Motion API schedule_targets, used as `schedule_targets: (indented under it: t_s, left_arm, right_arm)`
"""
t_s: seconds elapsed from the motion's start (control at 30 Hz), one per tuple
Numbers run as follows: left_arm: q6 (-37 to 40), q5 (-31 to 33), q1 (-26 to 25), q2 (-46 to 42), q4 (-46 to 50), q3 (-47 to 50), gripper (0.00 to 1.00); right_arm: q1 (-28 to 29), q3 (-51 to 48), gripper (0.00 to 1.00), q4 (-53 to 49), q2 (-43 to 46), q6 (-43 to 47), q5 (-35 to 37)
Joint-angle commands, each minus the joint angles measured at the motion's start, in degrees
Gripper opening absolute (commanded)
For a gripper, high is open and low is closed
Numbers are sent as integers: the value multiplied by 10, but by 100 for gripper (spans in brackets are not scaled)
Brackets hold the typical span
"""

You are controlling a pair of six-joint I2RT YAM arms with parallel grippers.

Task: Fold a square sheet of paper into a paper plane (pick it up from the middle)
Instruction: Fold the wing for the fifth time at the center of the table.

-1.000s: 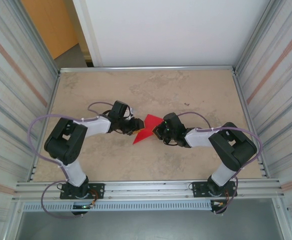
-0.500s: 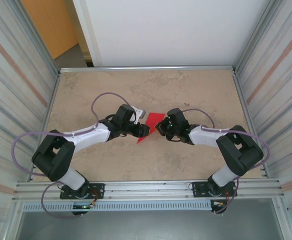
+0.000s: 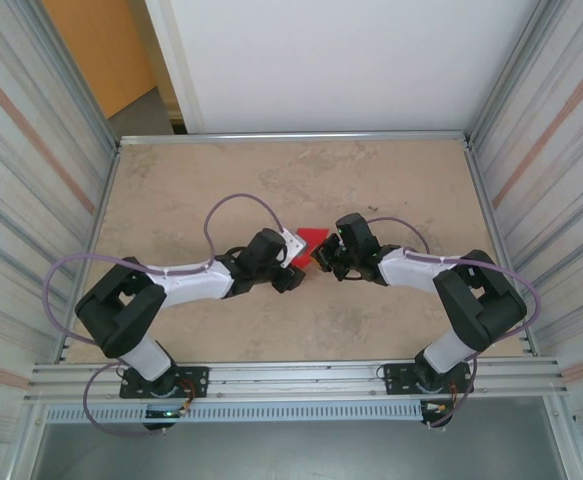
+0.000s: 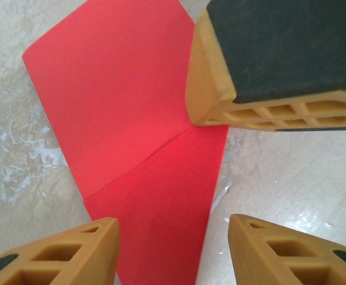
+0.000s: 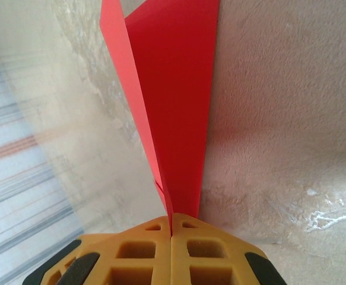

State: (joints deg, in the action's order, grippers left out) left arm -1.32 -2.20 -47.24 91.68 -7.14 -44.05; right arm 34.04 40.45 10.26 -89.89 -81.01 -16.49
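Note:
The square sheet of paper is bright red and folded into a narrow wedge with a crease across it. It stands on edge over the table's middle. My right gripper is shut on the paper's right edge, and it sits just right of the paper. One right finger rests against the paper's edge. My left gripper is open, with one finger on each side of the paper's lower part and not touching it. It comes in from the left.
The beige table is fenced by a metal rail at the back and corrugated walls on both sides. Both arm bases stand at the near edge. A lilac cable loops above the left arm.
The left arm has reached right and forward, so its open fingers now straddle the paper. The right gripper stayed shut on the paper and drew it slightly toward the back.

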Motion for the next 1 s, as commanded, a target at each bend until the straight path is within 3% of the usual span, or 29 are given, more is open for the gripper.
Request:
schedule_targets:
  t_s: [0.0, 0.3, 0.8, 0.9, 0.97]
  left_arm:
    - [34, 24, -10, 15, -54, 16, 52]
    - [44, 62, -24, 32, -104, 41, 47]
    - [43, 55, -25, 50, -116, 43, 35]
    - [44, 52, -25, 50, -118, 44, 32]
    - [44, 50, -25, 53, -119, 44, 29]
  right_arm:
    - [-5, 11, 0, -2, 14, -19, -12]
    - [-6, 16, 0, -5, 8, -28, -19]
    - [-6, 17, 1, -14, 0, -36, -22]
    - [-6, 20, 6, -24, -1, -35, -23]
    - [-7, 21, 15, -31, 1, -33, -21]
